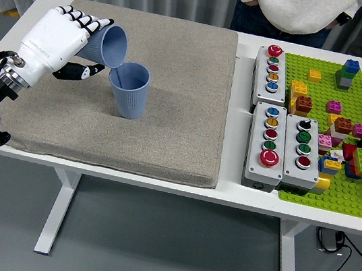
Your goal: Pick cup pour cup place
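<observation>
The left hand (62, 39) is wrapped around a blue cup (110, 44) and holds it tipped on its side, with the open mouth pointing down at a second blue cup (129, 89). That second cup stands upright on the grey mat (171, 107), which lies on the white counter (228, 183). The tipped cup sits just above and to the left of the standing one, and their rims look very close — I cannot tell if they touch. What could go wrong? If the tipped cup bumps the standing cup, the standing cup could fall over, because the mat looks soft and the cup looks light. If the hand tips too far off to the side, whatever is inside could miss and land on the mat. I cannot see anything inside either cup. When the held cup goes back down, it could wobble on the mat if it is set down crooked. A person (292, 9) stands at the far side — not touching anything. The right hand is not in the picture.
</observation>
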Controlling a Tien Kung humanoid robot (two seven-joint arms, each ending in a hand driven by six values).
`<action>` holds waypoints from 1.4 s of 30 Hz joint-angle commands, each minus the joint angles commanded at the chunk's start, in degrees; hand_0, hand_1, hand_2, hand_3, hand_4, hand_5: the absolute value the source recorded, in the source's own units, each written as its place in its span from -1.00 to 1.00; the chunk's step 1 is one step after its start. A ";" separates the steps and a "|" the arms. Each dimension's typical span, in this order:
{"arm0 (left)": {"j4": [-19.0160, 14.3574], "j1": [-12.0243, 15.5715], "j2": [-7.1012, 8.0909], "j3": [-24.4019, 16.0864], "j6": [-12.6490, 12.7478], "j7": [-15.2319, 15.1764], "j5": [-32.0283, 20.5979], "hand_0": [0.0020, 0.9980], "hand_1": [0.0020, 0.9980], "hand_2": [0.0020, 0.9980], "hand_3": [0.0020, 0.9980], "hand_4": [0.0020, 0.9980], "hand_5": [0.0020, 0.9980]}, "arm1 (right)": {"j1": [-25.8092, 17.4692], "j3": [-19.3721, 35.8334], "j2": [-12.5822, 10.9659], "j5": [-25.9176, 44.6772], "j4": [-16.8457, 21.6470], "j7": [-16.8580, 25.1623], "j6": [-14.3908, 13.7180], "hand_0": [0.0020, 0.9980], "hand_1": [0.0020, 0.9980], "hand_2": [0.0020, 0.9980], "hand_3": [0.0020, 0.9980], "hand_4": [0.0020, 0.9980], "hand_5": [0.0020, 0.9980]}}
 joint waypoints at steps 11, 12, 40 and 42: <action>-0.17 0.36 0.19 -0.37 0.00 -1.33 0.00 -0.01 0.10 0.36 0.28 0.06 -0.85 | -0.06 0.23 0.06 -0.12 0.00 -0.02 -0.11 0.54 0.41 0.50 0.26 -0.56 -0.59; -0.30 0.43 0.23 -0.44 0.00 -1.44 0.00 -0.01 0.10 0.36 0.28 0.06 -0.85 | -0.08 0.27 0.06 -0.13 0.00 -0.02 -0.10 0.54 0.41 0.50 0.26 -0.56 -0.59; -1.68 0.18 0.53 0.44 0.00 0.20 0.00 -0.01 0.09 0.36 0.27 0.05 -0.88 | -0.12 -0.06 0.11 -0.03 0.00 0.09 -0.41 0.54 0.40 0.50 0.26 -0.56 -0.59; -1.87 -0.01 0.66 0.81 0.00 0.58 0.00 -0.01 0.09 0.36 0.27 0.05 -0.88 | -0.23 -0.09 0.13 -0.02 0.00 0.08 -0.44 0.54 0.40 0.50 0.26 -0.56 -0.59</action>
